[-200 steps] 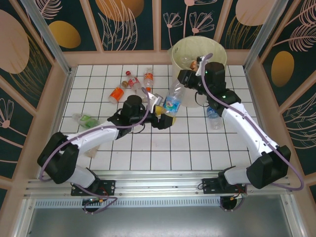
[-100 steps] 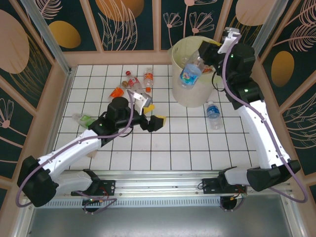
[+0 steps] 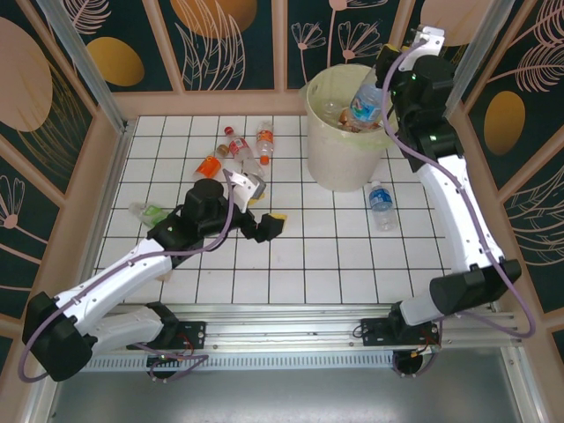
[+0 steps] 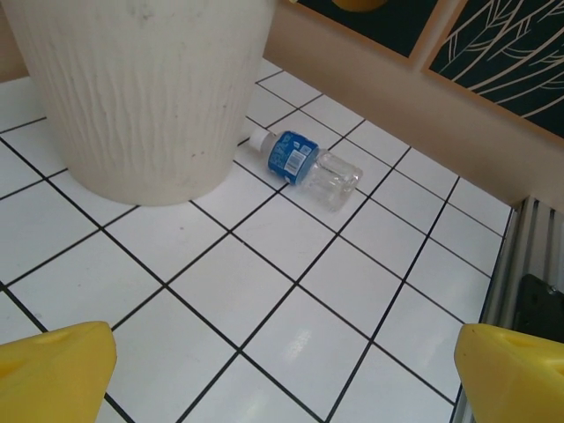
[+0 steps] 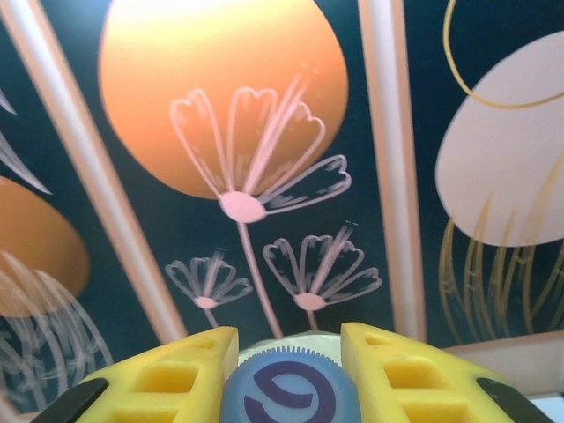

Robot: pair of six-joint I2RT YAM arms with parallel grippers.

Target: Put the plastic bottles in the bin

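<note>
1. From above, the right pincer (image 3: 381, 86) is clenched on the held bottle (image 3: 365, 106). It has it over the mouth of the bin (image 3: 310, 115), which stands at the far edge of the bench (image 3: 291, 264), right of middle. I'd say it is held there so that letting go drops it straight in. A few bottles seem to lie inside already.
2. In the same view, the left pincer (image 3: 269, 225) hovers released and empty, well above the middle of the bench. A cluster of bottles (image 3: 236, 148) lies near the far edge, left of middle. A green bottle (image 3: 155, 213) lies by the left edge, and a stray bottle (image 3: 381, 203) lies just right of the bin's foot.
3. At the left wrist, the yellow fingertips (image 4: 53, 370) stand wide apart with bare tiles between them. The stray bottle (image 4: 304, 163) lies ahead on its side, its white cap just beside the bin wall (image 4: 150, 88). I can't tell if they touch. My guess is this arm is facing it as the next pick. Being round, it could roll when nudged.
4. At the right wrist, the yellow fingers (image 5: 167, 370) close on either side of a blue cap (image 5: 286, 397), which faces the camera. The patterned wall rises behind. I judge the bottle is gripped near its neck, with the body hanging bin-side.
</note>
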